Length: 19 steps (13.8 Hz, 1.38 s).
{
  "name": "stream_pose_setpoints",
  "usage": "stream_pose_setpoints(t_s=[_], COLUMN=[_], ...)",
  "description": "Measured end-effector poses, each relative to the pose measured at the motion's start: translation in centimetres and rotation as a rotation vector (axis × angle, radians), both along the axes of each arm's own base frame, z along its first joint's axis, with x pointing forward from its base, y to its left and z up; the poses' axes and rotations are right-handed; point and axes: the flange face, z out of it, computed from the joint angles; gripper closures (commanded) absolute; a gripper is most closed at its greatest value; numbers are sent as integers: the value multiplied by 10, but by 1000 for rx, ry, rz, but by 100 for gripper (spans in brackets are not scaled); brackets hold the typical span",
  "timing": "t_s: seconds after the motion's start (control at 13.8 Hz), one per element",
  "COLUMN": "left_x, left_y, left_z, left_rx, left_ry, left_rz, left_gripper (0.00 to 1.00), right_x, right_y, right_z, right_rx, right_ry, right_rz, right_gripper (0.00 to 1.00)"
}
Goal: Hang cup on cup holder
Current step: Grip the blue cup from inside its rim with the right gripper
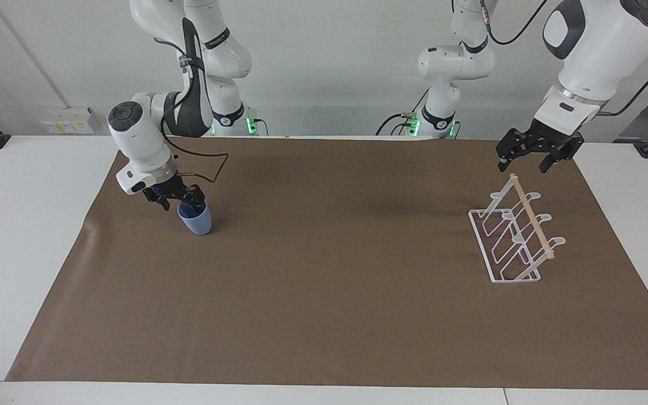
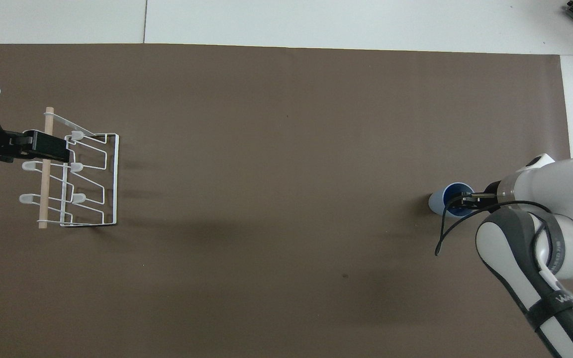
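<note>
On brown mat [image 1: 324, 292], upright blue cup [image 1: 195, 218]

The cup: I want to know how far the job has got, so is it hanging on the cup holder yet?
No, the cup stands on the brown mat at the right arm's end of the table, apart from the cup holder.

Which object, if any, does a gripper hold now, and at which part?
It cannot be told for certain. The right gripper is at the rim of the cup, which stands on the mat. The left gripper hangs open over the cup holder, holding nothing.
</note>
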Motion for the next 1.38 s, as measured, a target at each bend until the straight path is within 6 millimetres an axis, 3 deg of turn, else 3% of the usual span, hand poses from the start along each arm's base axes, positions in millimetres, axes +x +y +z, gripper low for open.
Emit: stream_pose_setpoints(t_s=[0.29, 0.58, 1.09, 1.38], left_x=[0, 0, 0, 0], left_y=[0, 0, 0, 0], left_z=[0, 0, 0, 0], left_rx=[0, 0, 0, 0], left_ry=[0, 0, 0, 0], left_rz=[0, 0, 0, 0], left_gripper=[0, 0, 0, 0], right_x=[0, 0, 4, 14], right_y=[1, 1, 2, 2], right_z=[0, 0, 5, 23], right_rx=[0, 0, -1, 0], right_ry=[0, 0, -14, -20], right_rz=[1, 2, 4, 6], right_gripper=[79, 100, 100, 100])
